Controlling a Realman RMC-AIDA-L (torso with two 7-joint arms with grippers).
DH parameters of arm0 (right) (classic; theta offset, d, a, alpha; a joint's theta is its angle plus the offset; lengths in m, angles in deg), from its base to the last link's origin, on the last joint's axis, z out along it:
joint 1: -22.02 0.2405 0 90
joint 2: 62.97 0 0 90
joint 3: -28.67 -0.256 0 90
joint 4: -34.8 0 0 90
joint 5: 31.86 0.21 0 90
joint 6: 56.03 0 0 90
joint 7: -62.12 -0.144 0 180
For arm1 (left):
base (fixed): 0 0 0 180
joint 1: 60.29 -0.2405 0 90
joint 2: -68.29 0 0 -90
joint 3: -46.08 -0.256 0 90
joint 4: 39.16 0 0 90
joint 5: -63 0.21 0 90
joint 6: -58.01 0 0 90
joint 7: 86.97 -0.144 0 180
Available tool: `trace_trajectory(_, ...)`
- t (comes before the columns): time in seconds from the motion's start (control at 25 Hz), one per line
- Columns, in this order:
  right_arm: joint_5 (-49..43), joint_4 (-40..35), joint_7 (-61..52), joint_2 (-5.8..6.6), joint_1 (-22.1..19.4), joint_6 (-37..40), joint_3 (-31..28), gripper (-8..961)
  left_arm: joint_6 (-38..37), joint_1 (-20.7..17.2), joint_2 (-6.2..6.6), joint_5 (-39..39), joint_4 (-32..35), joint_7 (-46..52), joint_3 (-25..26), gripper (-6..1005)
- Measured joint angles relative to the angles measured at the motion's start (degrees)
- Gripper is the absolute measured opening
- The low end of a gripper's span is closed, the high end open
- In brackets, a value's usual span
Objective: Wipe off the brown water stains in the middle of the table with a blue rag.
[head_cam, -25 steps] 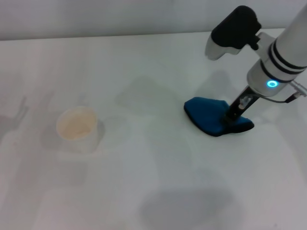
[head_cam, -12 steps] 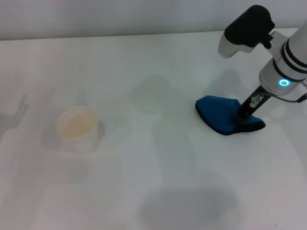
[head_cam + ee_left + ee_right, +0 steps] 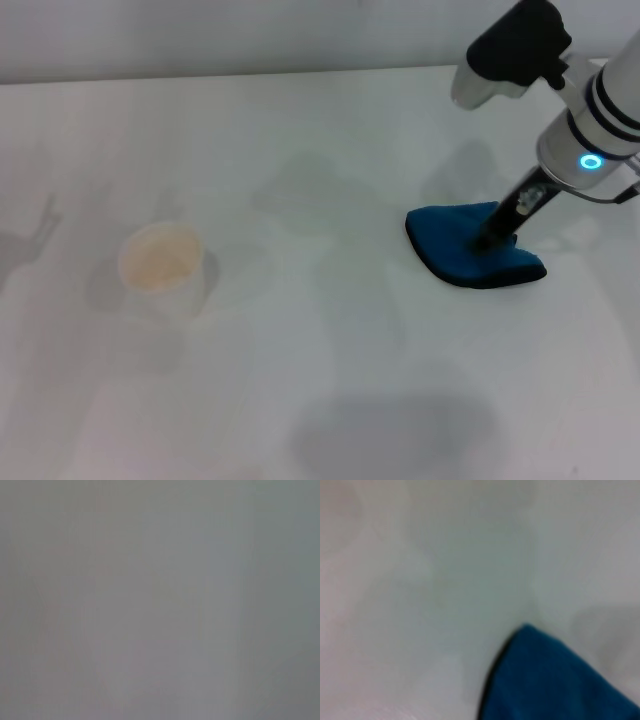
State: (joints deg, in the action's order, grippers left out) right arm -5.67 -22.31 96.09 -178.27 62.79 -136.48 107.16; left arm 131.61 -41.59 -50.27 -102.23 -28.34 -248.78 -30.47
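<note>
The blue rag (image 3: pixel 460 258) lies crumpled on the white table (image 3: pixel 320 120), right of the middle. My right gripper (image 3: pixel 492 238) comes down from the upper right with its dark fingers planted in the rag's top, opening on the cloth. In the right wrist view a corner of the blue rag (image 3: pixel 555 680) shows against bare white table (image 3: pixel 445 580). No brown water stains show on the table in any view; only faint grey shadows lie around the middle. My left gripper is out of view, and the left wrist view is plain grey.
A small whitish cup (image 3: pixel 160 262) with a tan inside stands at the left of the table. The table's far edge (image 3: pixel 250 76) runs along the top of the head view. A large soft shadow (image 3: pixel 395 435) lies near the front.
My right gripper has dragged the blue rag to the right across the table, then stopped there. The arm has tilted a little and the rag's shape has shifted. The cup has not moved.
</note>
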Motion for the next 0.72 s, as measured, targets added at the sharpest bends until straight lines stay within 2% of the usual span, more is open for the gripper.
trace_trajectory(0.08, 1.75, -0.92, 0.87, 0.07, -0.26, -0.14, -0.3, 357, -0.12, 0.05, 0.05, 0.0, 0.0, 0.0, 0.0, 879)
trace_trajectory(0.44, 2.76, -4.01, 2.11, 0.08, -0.3, -1.49, -3.03, 411, -0.4, 0.03, 0.21, -0.26, 0.0, 0.0, 0.01, 880)
trace_trajectory(0.56, 2.83, -6.61, 2.62, 0.13, -1.01, -1.23, -5.93, 423, -0.64, 0.02, 0.46, -0.33, 0.0, 0.0, 0.08, 880)
trace_trajectory(0.72, 4.68, -10.75, 4.96, 0.04, -3.63, 3.43, -10.62, 423, -1.27, 0.42, 0.74, -0.35, 0.0, 0.0, 0.09, 880)
